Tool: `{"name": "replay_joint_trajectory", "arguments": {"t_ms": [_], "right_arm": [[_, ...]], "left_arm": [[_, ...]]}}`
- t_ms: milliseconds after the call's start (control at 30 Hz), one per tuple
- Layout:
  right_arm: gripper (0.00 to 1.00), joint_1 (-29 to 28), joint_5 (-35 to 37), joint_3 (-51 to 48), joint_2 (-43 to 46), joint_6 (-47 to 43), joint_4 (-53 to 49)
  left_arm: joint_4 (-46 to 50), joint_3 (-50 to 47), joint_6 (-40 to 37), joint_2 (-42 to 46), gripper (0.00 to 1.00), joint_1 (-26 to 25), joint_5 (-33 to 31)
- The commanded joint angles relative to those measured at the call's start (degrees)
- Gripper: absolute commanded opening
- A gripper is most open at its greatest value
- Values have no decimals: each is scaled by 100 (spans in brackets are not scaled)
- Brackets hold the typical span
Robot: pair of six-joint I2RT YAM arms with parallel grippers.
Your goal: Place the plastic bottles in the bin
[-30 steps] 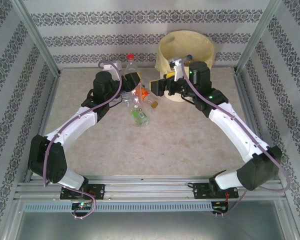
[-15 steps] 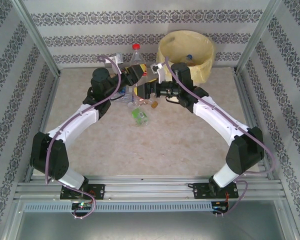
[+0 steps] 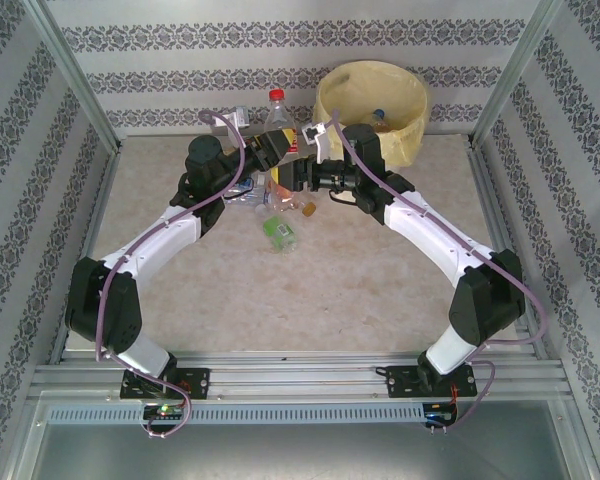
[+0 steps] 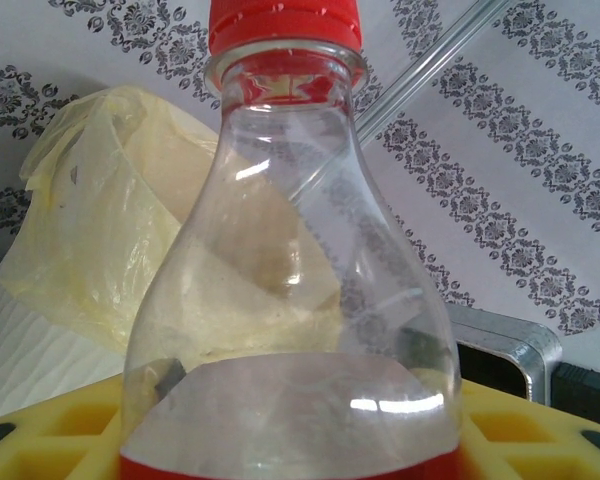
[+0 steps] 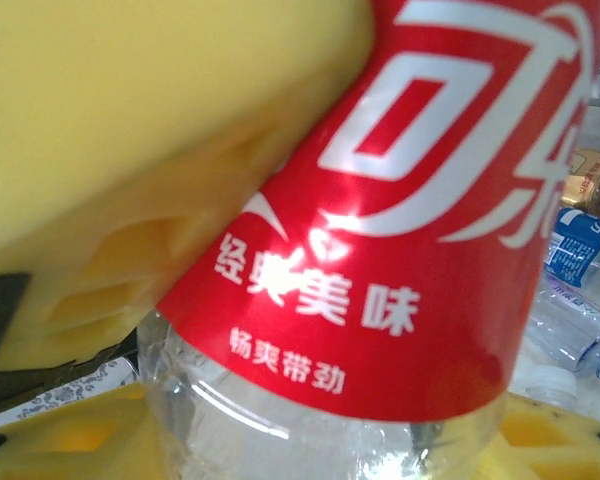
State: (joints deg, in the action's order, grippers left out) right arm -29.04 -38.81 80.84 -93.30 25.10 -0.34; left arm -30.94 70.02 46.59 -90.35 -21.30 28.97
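Two grippers at one bottle. Left gripper: clamped on the red-capped bottle, which stands upright between its yellow fingers; red cap on top, clear shoulder, upper edge of a red label at the fingers. Right gripper: comes in from the bin's side, lower on the same bottle. In its wrist view the red label and the clear body under it sit between its own yellow fingers. Cannot tell whether they press the plastic or merely flank it. A blurred yellow block lies against the label's upper part. Bin: far corner of the table, yellow bag folded over the rim. Held bottle is just outside the bin, on its left, near the rim, not over the opening. From the left wrist the bag-covered bin wall shows behind the bottle. Inside the bin, at least one bottle with a blue cap. Loose bottles: heaped on the table left of the bin and nearer the arm bases, under the two grippers. Green-labelled bottle lies apart from the heap, farther from the bin. Orange-capped bottle lies between the heap and the bin's near side. Blue-labelled bottles show past the red label in the right wrist view.
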Motion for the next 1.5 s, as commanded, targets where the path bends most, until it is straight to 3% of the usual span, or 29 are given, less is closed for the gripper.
{"name": "replay_joint_trajectory", "arguments": {"t_ms": [0,67,167,200,367,633,900,1300,1467], "right_arm": [[52,-76,107,42,58,-217,42],[49,-67,297,21,92,-232,48],[47,7,580,20,160,-265,-5],[47,55,653,57,180,-313,-73],[46,361,1152,538,292,-765,-765],[47,1299,1874,1528,274,-1083,-1531],[49,1946,2851,2686,-364,-1671,-2356],[57,2078,4247,4626,-1929,-3027,-3843],[66,2149,3929,5298,-2396,-3271,-4501]], "left_arm": [[-402,239,211,9,57,-32,219],[-275,299,261,21,70,-35,251],[-146,350,255,90,98,-32,373],[-165,346,235,140,100,-34,449],[15,184,30,578,99,-33,436],[1067,-775,-504,1554,99,-25,-1421],[2194,-1088,-745,1837,100,-24,-2418],[2918,-1420,-486,1750,100,-28,-3043],[3143,-1430,-499,1746,99,-15,-3262]]}}
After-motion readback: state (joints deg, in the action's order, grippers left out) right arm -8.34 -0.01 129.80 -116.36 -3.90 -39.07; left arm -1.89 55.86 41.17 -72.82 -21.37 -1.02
